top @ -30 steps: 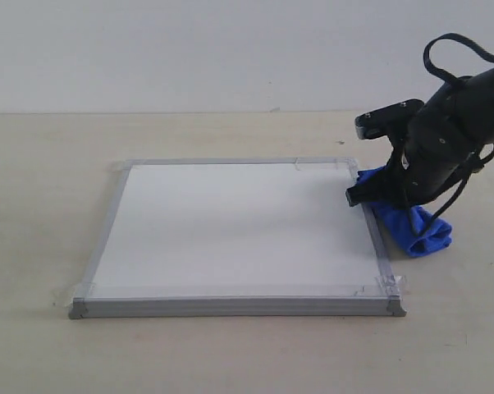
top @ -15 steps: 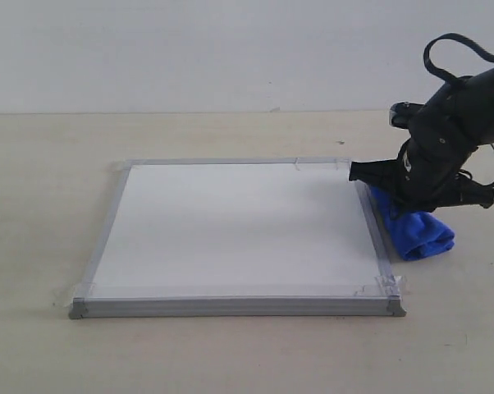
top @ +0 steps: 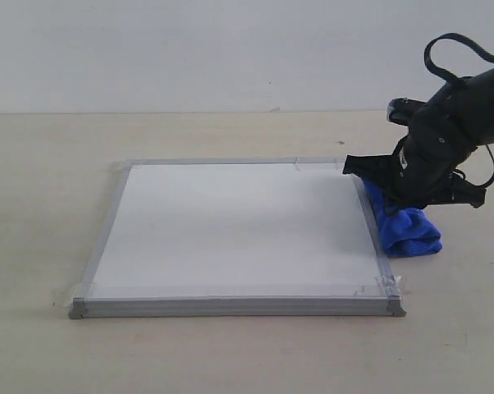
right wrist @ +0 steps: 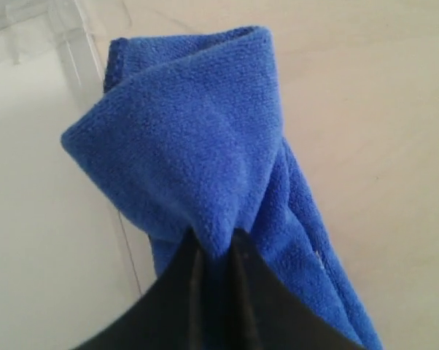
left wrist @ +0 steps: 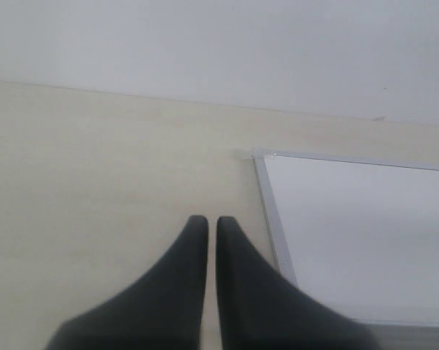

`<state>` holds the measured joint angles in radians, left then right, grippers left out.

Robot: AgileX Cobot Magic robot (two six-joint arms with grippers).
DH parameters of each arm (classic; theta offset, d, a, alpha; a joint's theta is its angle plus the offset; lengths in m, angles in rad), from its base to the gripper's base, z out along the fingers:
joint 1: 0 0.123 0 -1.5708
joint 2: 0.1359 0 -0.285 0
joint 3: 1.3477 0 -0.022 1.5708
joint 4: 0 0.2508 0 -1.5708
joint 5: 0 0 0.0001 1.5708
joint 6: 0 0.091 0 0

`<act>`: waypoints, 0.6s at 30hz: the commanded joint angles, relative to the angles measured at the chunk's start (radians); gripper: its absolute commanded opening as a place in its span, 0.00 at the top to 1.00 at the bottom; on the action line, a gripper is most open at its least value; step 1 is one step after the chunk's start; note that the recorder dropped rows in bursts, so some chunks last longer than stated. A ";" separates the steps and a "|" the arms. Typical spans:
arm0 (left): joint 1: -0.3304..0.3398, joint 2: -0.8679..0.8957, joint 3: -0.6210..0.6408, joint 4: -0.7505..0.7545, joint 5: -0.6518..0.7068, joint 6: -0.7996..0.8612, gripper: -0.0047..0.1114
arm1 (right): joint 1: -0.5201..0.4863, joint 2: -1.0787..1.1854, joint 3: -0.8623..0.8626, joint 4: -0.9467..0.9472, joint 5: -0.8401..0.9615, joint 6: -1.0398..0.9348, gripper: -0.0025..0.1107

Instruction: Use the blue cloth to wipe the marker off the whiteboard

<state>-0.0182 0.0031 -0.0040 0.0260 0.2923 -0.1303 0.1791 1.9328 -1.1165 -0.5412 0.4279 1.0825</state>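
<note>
The whiteboard (top: 239,230) lies flat on the table, and its white surface shows no marker lines in any view. The blue cloth (top: 407,234) rests bunched against the board's right frame, partly on the table. My right gripper (top: 392,199) is shut on a fold of the blue cloth (right wrist: 197,146), right beside the board's edge (right wrist: 37,182). My left gripper (left wrist: 206,222) is shut and holds nothing, hovering over bare table next to the whiteboard's corner (left wrist: 365,233). It is out of the exterior view.
The beige table (top: 230,353) runs around the board on all sides. Clear tape holds the board's corners (top: 391,287). A plain white wall (top: 189,49) stands behind.
My right arm has turned its wrist. The cloth's free end has drawn in toward the board's right frame. The board has not moved.
</note>
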 commanded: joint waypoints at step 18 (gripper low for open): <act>-0.003 -0.003 0.004 -0.008 0.003 0.005 0.92 | 0.142 -0.313 0.000 0.020 0.286 -0.416 0.10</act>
<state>-0.0182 0.0031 -0.0040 0.0260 0.2923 -0.1303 0.2814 1.6564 -1.1165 -0.5160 0.6509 0.6994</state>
